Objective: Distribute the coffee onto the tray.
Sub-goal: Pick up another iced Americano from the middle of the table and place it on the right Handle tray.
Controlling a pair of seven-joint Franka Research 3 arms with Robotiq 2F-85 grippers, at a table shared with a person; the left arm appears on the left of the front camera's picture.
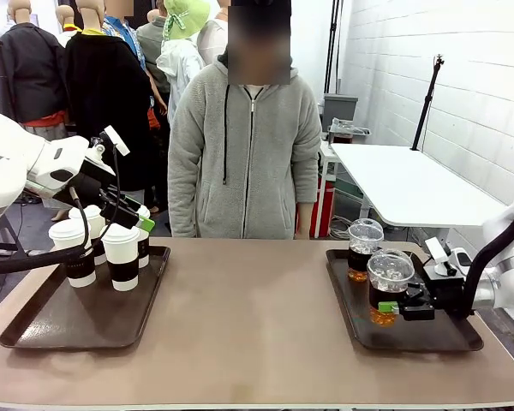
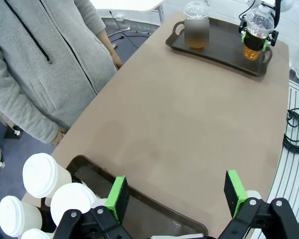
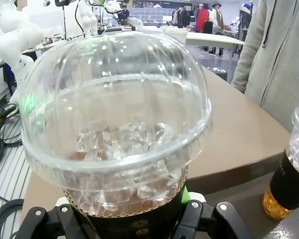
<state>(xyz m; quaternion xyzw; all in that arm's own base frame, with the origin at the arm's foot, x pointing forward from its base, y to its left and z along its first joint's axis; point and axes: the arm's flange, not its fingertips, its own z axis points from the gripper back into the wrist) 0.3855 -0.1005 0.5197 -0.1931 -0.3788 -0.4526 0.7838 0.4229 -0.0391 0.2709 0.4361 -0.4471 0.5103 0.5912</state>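
A long tan-topped table (image 1: pixel 257 317) carries two dark brown rectangular plastic trays. The left tray (image 1: pixel 68 321) lies near the table's left edge and holds four white lidded paper cups with dark sleeves, clustered at the tray's far end: one at the tray's far left corner (image 1: pixel 71 251), one beside it toward the tray's middle (image 1: pixel 121 255), and two behind them (image 1: pixel 94 231) (image 1: pixel 142 233). The right tray (image 1: pixel 428 336) lies near the table's right edge and holds two clear dome-lidded plastic cups of amber drink with ice and dark sleeves. The farther plastic cup (image 1: pixel 364 249) stands free at the tray's far left corner. The nearer plastic cup (image 1: pixel 390 285) is toward the tray's middle; whether its base rests on the tray cannot be told.

The left gripper (image 2: pixel 177 195) hangs over the far end of the left tray, above the paper cups, its green-padded fingers (image 2: pixel 117 197) spread wide with nothing between them and touching nothing.

The right gripper (image 1: pixel 404 306) reaches in from the table's right edge and pinches the nearer plastic cup around its dark sleeve, green pads (image 1: pixel 388 306) against the sleeve below the dome lid.

A person in a grey zip hoodie (image 1: pixel 244 154) stands at the table's far edge, between the two trays.
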